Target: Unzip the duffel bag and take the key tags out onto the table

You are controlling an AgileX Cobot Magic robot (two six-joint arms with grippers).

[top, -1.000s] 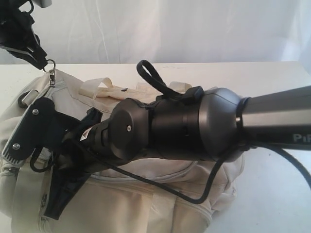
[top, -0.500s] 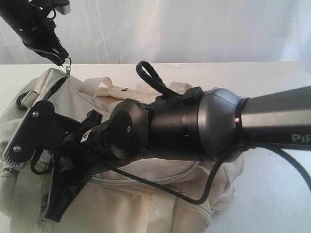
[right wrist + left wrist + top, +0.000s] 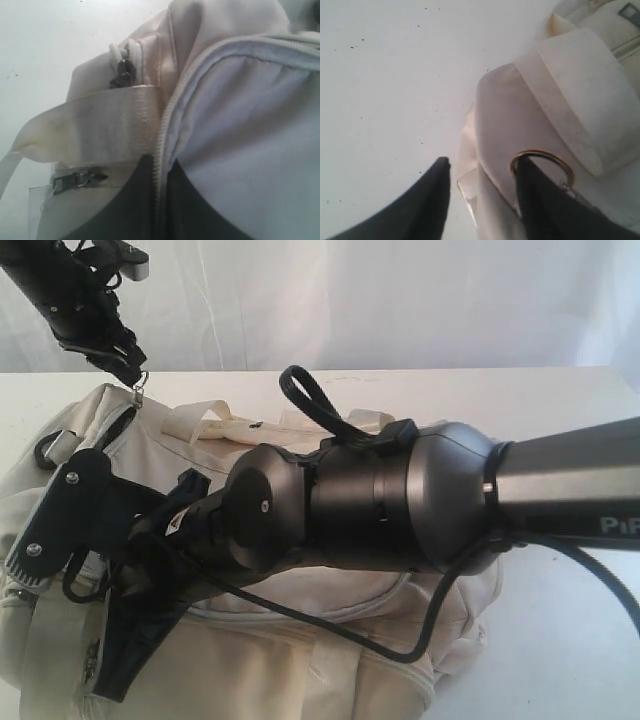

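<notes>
Left fingers (image 3: 427,205) spread beside ring (image 3: 540,153) at duffel bag (image 3: 330,660) end, right fingers (image 3: 135,205) pinching zipper edge (image 3: 167,115), table (image 3: 570,640) beyond

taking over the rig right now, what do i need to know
Left gripper: open, zipper pull ring against one finger.
Right gripper: shut on the zipper edge of the bag.
The bag lies on the table; dark lining shows, so it is at least partly unzipped.
Key tags: not in view.
Left to do: finish unzipping if needed, take the tags out onto the table.
</notes>
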